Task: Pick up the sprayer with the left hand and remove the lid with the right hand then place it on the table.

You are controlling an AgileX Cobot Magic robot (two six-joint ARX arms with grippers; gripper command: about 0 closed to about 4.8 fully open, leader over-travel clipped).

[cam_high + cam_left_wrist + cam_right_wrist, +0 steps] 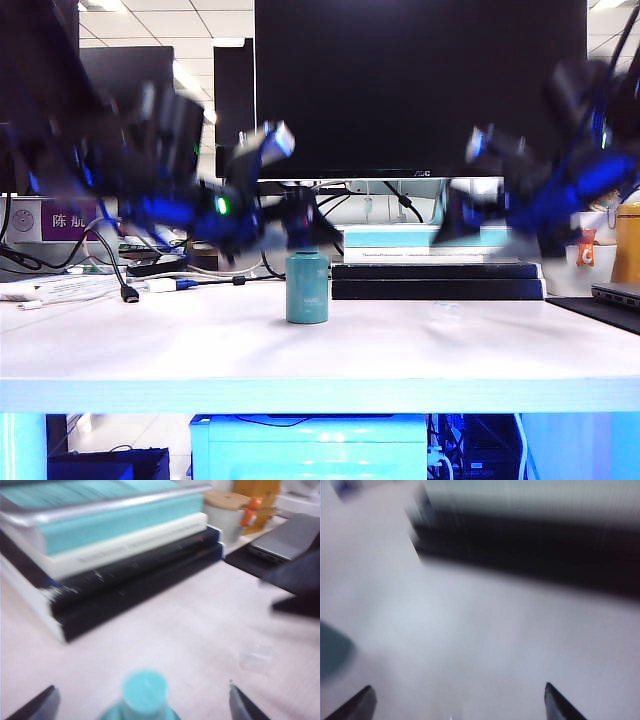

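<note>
Both my left gripper and right gripper gape empty; sprayer stands mid-table, lid off beside it: done.

sprayer: teal plastic, smooth, soft sheen; flat-topped pump head matt
lid: clear plastic, see-through, faint against the pale surface
tabletop: white, matt, faint wood-like grain in the left wrist view
books: paper; 1 teal cover, 1 cream, dark covers below with scuffed edges
left gripper: fingers black, matt
right gripper: fingers black, matt
monitor: black, glossy screen
</note>
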